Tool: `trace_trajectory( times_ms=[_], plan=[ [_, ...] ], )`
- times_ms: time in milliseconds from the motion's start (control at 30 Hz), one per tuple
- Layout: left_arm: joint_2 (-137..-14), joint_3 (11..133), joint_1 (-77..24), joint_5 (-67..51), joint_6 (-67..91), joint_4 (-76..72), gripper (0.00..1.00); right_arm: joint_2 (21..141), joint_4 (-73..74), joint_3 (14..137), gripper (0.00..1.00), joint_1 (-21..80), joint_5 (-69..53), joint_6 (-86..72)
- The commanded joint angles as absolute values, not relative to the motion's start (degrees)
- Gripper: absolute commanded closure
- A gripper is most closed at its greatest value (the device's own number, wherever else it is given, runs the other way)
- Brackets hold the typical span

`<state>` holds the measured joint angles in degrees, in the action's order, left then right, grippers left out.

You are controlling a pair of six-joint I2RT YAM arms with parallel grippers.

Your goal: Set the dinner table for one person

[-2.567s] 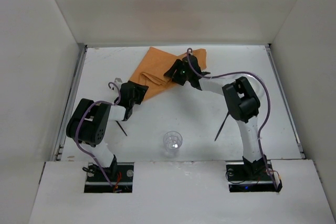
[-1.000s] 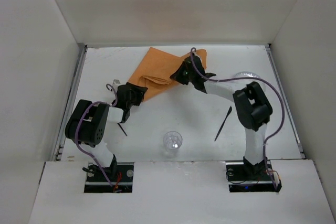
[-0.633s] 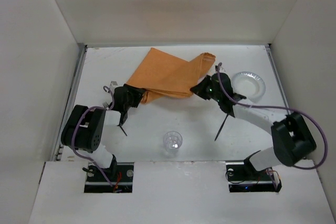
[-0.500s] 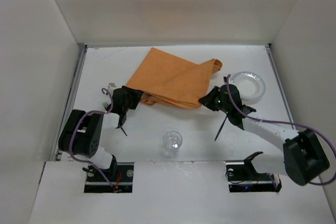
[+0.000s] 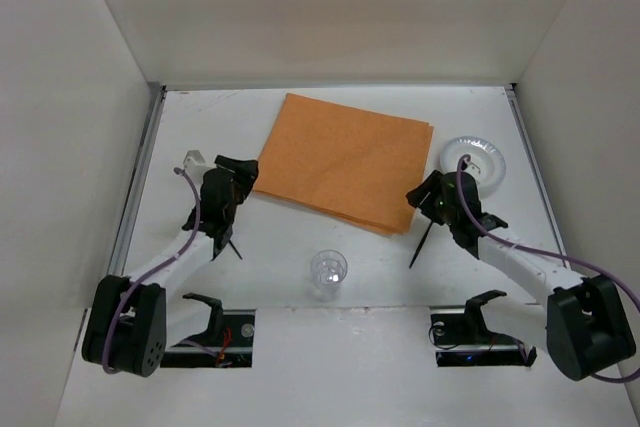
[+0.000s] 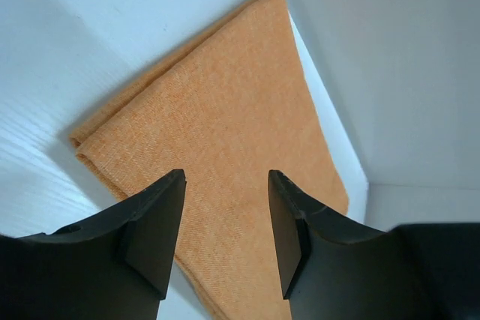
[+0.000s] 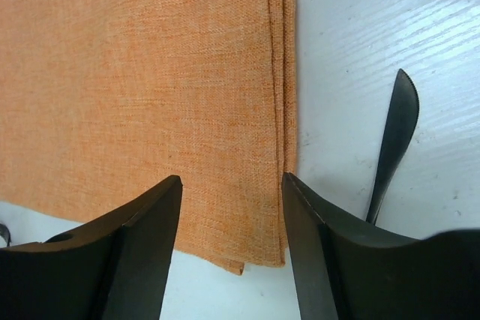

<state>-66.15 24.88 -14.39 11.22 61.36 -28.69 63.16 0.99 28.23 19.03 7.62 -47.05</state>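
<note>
The orange cloth mat lies folded flat on the white dinner table. My left gripper is open and empty at the mat's left corner; in the left wrist view the mat lies below the parted jaws. My right gripper is open and empty at the mat's near right corner; in the right wrist view the mat lies below the jaws. A black knife lies just right of that corner, and also shows in the right wrist view.
A clear plastic cup stands near the front middle. A white plate sits at the right, next to the mat. A thin dark utensil lies by the left arm. Metal rails edge the table at both sides.
The mat was bunched and held by both grippers; now it lies flat and folded. Both grippers have let go. The right arm swung right and nearer, the left arm drew back left.
</note>
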Motion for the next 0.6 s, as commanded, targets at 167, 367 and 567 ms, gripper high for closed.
trace_trajectory(
  times_ms=[167,367,567],
  plan=[
    [-74.2,33.7,-16.7,17.3,47.5,-15.4,0.53,63.8,0.3,32.9,0.35,19.1,12.7,-41.8],
    [-78.0,33.1,-16.5,20.4,46.3,-15.0,0.54,68.6,-2.8,32.3,0.35,21.0,12.8,-43.0],
    [-82.4,34.8,-16.7,19.8,46.0,-15.5,0.57,71.9,-5.9,31.8,0.36,25.6,12.8,-43.8]
  ],
)
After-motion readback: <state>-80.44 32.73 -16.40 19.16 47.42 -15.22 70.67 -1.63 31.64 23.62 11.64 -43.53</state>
